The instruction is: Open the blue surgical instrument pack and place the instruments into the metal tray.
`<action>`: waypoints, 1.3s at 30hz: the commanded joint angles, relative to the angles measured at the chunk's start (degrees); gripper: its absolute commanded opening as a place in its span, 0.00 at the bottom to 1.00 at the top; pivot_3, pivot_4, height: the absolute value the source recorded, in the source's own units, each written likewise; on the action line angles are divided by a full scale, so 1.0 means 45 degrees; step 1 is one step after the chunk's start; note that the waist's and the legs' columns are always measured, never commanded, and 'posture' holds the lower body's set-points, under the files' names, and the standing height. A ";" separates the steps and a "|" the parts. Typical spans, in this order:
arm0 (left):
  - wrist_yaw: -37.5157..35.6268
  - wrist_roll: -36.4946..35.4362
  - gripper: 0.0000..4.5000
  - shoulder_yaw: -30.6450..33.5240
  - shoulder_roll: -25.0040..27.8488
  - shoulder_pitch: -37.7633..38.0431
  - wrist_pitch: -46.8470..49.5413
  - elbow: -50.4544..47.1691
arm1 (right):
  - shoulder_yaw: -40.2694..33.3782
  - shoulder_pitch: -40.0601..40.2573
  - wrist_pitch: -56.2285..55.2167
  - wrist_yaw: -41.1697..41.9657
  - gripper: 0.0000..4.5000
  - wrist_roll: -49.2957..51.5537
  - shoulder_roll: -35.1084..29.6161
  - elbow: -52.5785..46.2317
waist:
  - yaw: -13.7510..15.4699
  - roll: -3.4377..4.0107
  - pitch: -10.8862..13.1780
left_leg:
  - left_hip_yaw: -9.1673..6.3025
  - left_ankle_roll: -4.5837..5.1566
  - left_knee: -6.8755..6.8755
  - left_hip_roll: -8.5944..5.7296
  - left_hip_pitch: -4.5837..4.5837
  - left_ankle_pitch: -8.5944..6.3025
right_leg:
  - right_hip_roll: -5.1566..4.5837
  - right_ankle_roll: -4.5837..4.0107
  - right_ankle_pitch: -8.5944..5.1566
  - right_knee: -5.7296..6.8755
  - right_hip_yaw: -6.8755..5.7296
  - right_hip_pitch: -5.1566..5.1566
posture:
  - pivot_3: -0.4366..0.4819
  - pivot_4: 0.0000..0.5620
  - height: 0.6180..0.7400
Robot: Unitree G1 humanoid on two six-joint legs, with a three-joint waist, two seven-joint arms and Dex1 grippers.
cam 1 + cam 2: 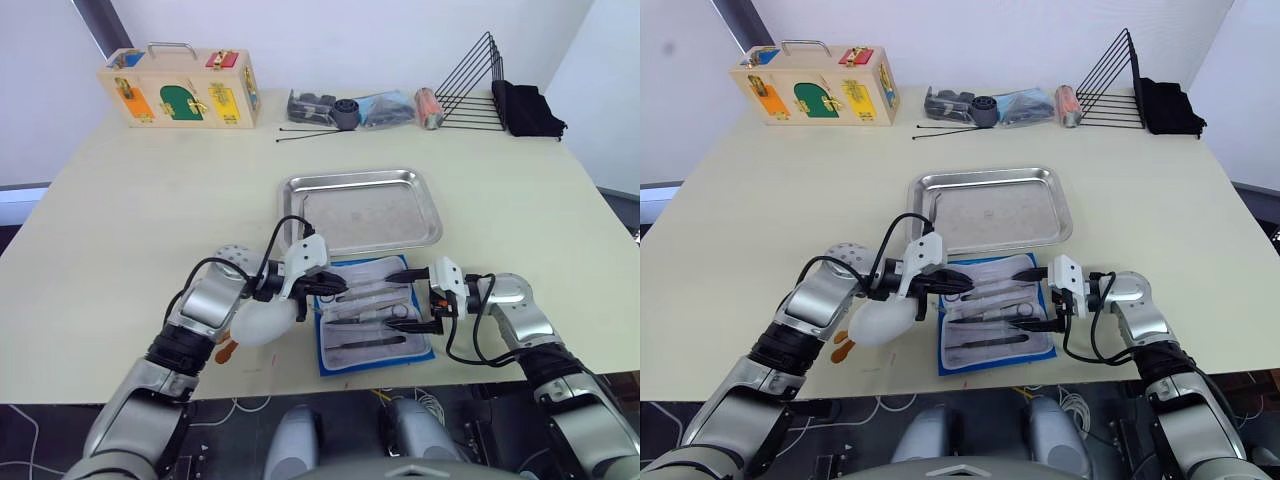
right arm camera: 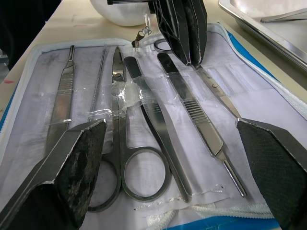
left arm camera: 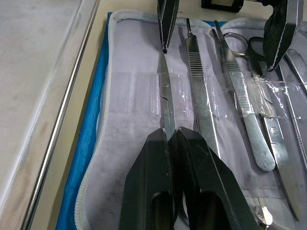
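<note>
1. The blue surgical instrument pack [image 1: 374, 318] lies open at the desk's near edge, its pale quilted lining up.
2. Left gripper [image 3: 171, 136]: jaws apparently clamped on a slim steel instrument [image 3: 166, 93].
3. Right gripper [image 2: 172, 139]: jaws wide apart.
4. The shiny metal tray [image 1: 362, 210] sits just beyond.

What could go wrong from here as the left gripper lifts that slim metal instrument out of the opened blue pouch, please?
The left gripper is shut on a slim silver instrument tucked under a clear pocket strip; pulling may snag it and drag the open blue fabric pouch. The narrow pinch could let it twist or slip before reaching the shiny steel tray. The open right gripper hovers close, risking collision.
</note>
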 commanded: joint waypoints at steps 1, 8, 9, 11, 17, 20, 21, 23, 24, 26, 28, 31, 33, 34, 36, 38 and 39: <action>-0.0385 -0.0071 0.01 -0.0169 0.0196 -0.0253 0.0291 -0.0683 | 0.0825 0.0625 0.0475 -0.0233 1.00 -0.0979 0.0056 0.0973 | -0.0003 0.0000 0.0000 | 0.0000 0.0000 0.0000 0.0000 0.0000 0.0000 | 0.0000 0.0000 0.0000 0.0000 -0.0001 0.0000 | 0.48 0.27 1.00; -0.0865 -0.0013 0.01 -0.0420 0.0683 -0.1085 0.1237 -0.1286 | 0.0818 0.0589 0.0480 -0.0244 1.00 -0.0989 0.0076 0.1010 | -0.0024 0.0001 0.0002 | 0.0002 0.0000 0.0000 -0.0001 -0.0004 0.0000 | 0.0003 0.0000 0.0000 0.0000 -0.0005 0.0000 | 0.48 0.27 1.00; -0.0824 0.0025 0.01 -0.0425 0.0673 -0.1248 0.1315 -0.1283 | 0.0821 0.0601 0.0477 -0.0245 1.00 -0.0990 0.0077 0.1002 | -0.0024 0.0002 0.0002 | 0.0003 0.0000 0.0000 -0.0001 -0.0003 0.0000 | 0.0003 0.0000 -0.0001 -0.0001 -0.0005 0.0000 | 0.48 0.27 1.00; -0.0873 0.0134 0.01 -0.0547 0.0738 -0.1592 0.1550 -0.1288 | 0.0825 0.0622 0.0473 -0.0255 1.00 -0.0985 0.0097 0.0991 | -0.0027 0.0002 0.0002 | 0.0004 0.0000 0.0000 -0.0001 -0.0004 0.0000 | 0.0005 0.0001 -0.0001 0.0000 -0.0005 0.0000 | 0.48 0.27 1.00; -0.1047 0.0190 0.01 -0.0711 0.0996 -0.2223 0.2294 -0.1420 | 0.0819 0.0627 0.0472 -0.0288 1.00 -0.0990 0.0120 0.0997 | -0.0046 0.0003 0.0007 | 0.0005 0.0000 0.0000 -0.0001 -0.0005 0.0000 | 0.0010 0.0001 -0.0002 -0.0001 -0.0007 -0.0002 | 0.48 0.27 1.00; -0.1165 0.0168 0.01 -0.0776 0.1131 -0.2410 0.2665 -0.1551 | 0.0828 0.0642 0.0466 -0.0294 1.00 -0.1003 0.0115 0.0998 | -0.0054 0.0003 0.0007 | 0.0003 0.0000 0.0000 -0.0001 -0.0005 0.0000 | 0.0010 0.0002 -0.0002 -0.0001 -0.0006 -0.0002 | 0.48 0.27 1.00; -0.1231 0.0164 0.01 -0.0819 0.1202 -0.2441 0.2781 -0.1609 | 0.0834 0.0649 0.0459 -0.0301 1.00 -0.1010 0.0118 0.0994 | -0.0055 0.0003 0.0007 | 0.0004 0.0000 0.0000 -0.0001 -0.0006 0.0000 | 0.0011 0.0002 -0.0002 -0.0001 -0.0007 -0.0002 | 0.48 0.27 1.00; -0.1397 0.0154 0.01 -0.0925 0.1357 -0.2483 0.3009 -0.1719 | 0.0838 0.0642 0.0449 -0.0302 1.00 -0.1015 0.0127 0.1013 | -0.0066 0.0003 0.0007 | 0.0003 0.0000 0.0000 -0.0002 -0.0006 0.0000 | 0.0011 0.0002 -0.0002 -0.0001 -0.0007 -0.0002 | 0.48 0.27 1.00; -0.1476 0.0144 0.01 -0.0964 0.1438 -0.2504 0.3118 -0.1786 | 0.0839 0.0638 0.0444 -0.0305 1.00 -0.1017 0.0135 0.1020 | -0.0067 0.0003 0.0007 | 0.0003 0.0000 0.0000 -0.0001 -0.0006 0.0000 | 0.0012 0.0002 -0.0003 -0.0001 -0.0007 -0.0002 | 0.48 0.27 1.00; -0.1562 0.0127 0.01 -0.1015 0.1560 -0.2547 0.3313 -0.1891 | 0.0837 0.0631 0.0428 -0.0308 1.00 -0.1019 0.0143 0.1039 | -0.0070 0.0003 0.0008 | 0.0003 0.0000 0.0000 -0.0001 -0.0006 0.0000 | 0.0012 0.0002 -0.0003 -0.0001 -0.0007 -0.0002 | 0.48 0.27 1.00; -0.1661 0.0112 0.01 -0.1079 0.1687 -0.2596 0.3493 -0.1966 | 0.0835 0.0621 0.0419 -0.0307 1.00 -0.1019 0.0148 0.1057 | -0.0071 0.0003 0.0008 | 0.0003 0.0000 0.0000 -0.0001 -0.0007 0.0000 | 0.0012 0.0003 -0.0003 -0.0001 -0.0007 -0.0002 | 0.48 0.27 1.00; -0.1785 0.0114 0.01 -0.1141 0.1828 -0.2664 0.3705 -0.2036 | 0.0838 0.0606 0.0404 -0.0321 1.00 -0.1026 0.0173 0.1082 | -0.0077 0.0003 0.0008 | 0.0002 0.0000 0.0000 -0.0001 -0.0005 0.0000 | 0.0011 0.0003 -0.0003 -0.0001 -0.0007 -0.0002 | 0.48 0.27 1.00; -0.1765 0.0093 0.01 -0.1103 0.1806 -0.2706 0.3734 -0.2039 | 0.0845 0.0610 0.0402 -0.0334 1.00 -0.1030 0.0194 0.1080 | -0.0077 0.0003 0.0008 | 0.0002 0.0000 0.0000 -0.0001 -0.0006 0.0000 | 0.0011 0.0003 -0.0003 -0.0001 -0.0008 -0.0002 | 0.48 0.27 1.00; -0.1757 0.0072 0.01 -0.1080 0.1793 -0.2737 0.3766 -0.2045 | 0.0851 0.0618 0.0408 -0.0342 1.00 -0.1030 0.0207 0.1066 | -0.0076 0.0003 0.0007 | 0.0002 0.0000 0.0000 -0.0001 -0.0006 0.0000 | 0.0011 0.0003 -0.0003 -0.0001 -0.0008 -0.0002 | 0.48 0.27 1.00; -0.1789 0.0059 0.01 -0.1078 0.1798 -0.2797 0.3805 -0.2045 | 0.0856 0.0615 0.0402 -0.0346 1.00 -0.1033 0.0219 0.1073 | -0.0078 0.0003 0.0008 | 0.0003 0.0000 0.0000 -0.0001 -0.0005 0.0000 | 0.0011 0.0003 -0.0003 -0.0001 -0.0006 -0.0002 | 0.48 0.27 1.00; -0.1913 0.0072 0.01 -0.1108 0.1890 -0.2856 0.3839 -0.2038 | 0.0853 0.0604 0.0395 -0.0345 1.00 -0.1032 0.0225 0.1091 | -0.0081 0.0003 0.0008 | 0.0003 0.0000 0.0000 -0.0001 -0.0005 0.0000 | 0.0012 0.0003 -0.0004 -0.0001 -0.0007 -0.0002 | 0.48 0.27 1.00; -0.2017 0.0076 0.01 -0.1124 0.1965 -0.2885 0.3855 -0.2038 | 0.0850 0.0597 0.0389 -0.0341 1.00 -0.1031 0.0225 0.1103 | -0.0089 0.0003 0.0008 | 0.0003 0.0000 0.0000 -0.0001 -0.0005 0.0000 | 0.0012 0.0004 -0.0004 -0.0001 -0.0008 -0.0002 | 0.48 0.27 1.00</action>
